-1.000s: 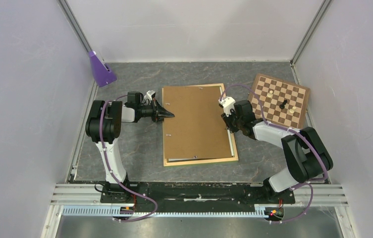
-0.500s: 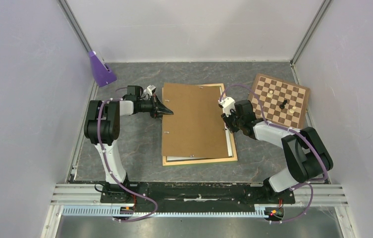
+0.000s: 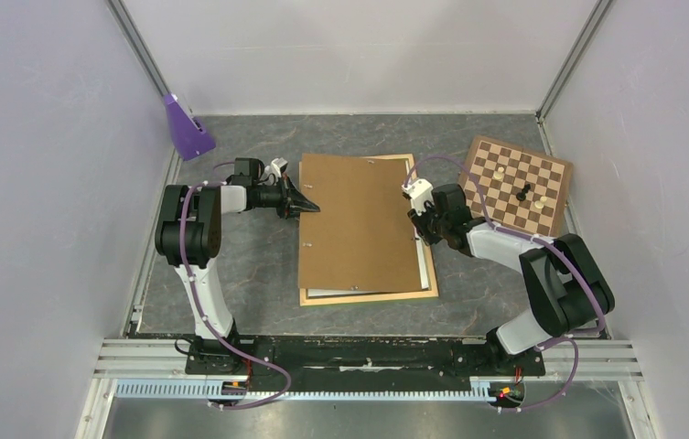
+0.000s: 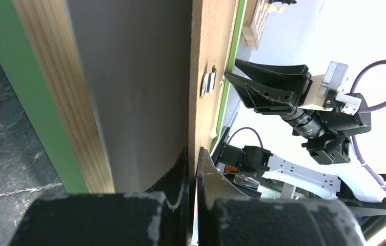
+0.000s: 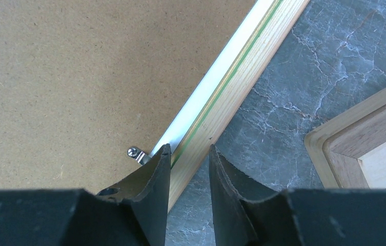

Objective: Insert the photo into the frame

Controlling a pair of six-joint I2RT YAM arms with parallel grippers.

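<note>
The photo [image 5: 208,87] seems already laid in the face-down frame [image 3: 368,297] on the desk [image 3: 249,274], its white edge showing beside the right rail; the panel [image 3: 359,219] lies over it shifted left and unseated, so squaring it and turning the clips [image 5: 135,152] look left to do. The left tool [image 4: 193,154] pinches the panel's raised left edge, while the right tool [image 5: 186,151] grips the frame's right rail. Bare desk lies left of the frame; the chessboard [image 3: 516,186] sits near its right side.
</note>
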